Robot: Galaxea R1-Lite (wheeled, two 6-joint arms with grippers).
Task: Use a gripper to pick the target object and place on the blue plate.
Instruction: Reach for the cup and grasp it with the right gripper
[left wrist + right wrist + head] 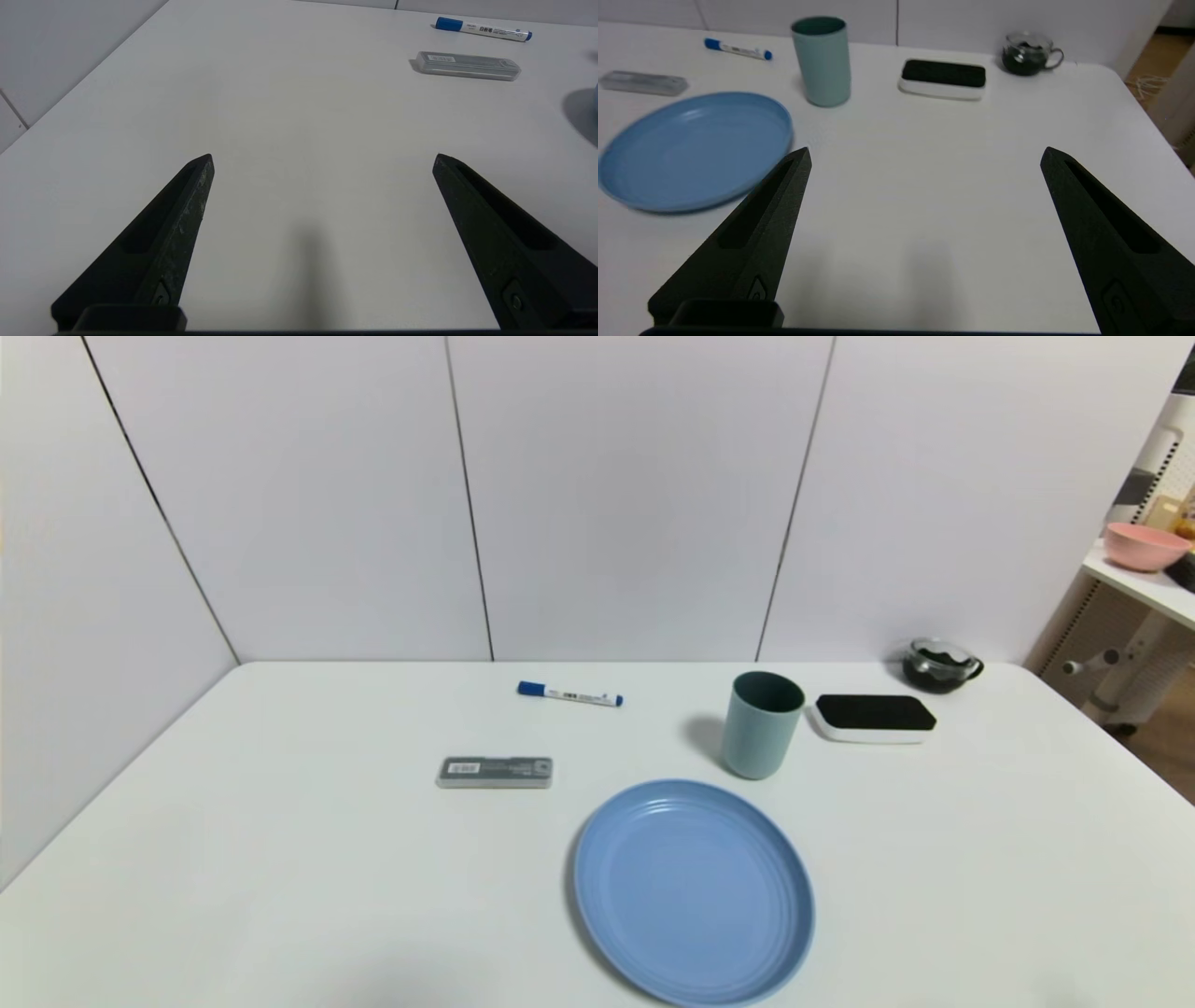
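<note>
The target object, a pale teal-green cup, stands upright on the white table just behind the blue plate. Neither arm shows in the head view. My right gripper hangs open over bare table near the front right, well short of the cup, with nothing between its fingers. My left gripper is open too, over bare table at the front left.
A blue-capped white marker and a grey flat case lie left of the cup. A black-topped white eraser and a dark glass mug sit to its right. A shelf with a pink bowl stands beyond the table's right edge.
</note>
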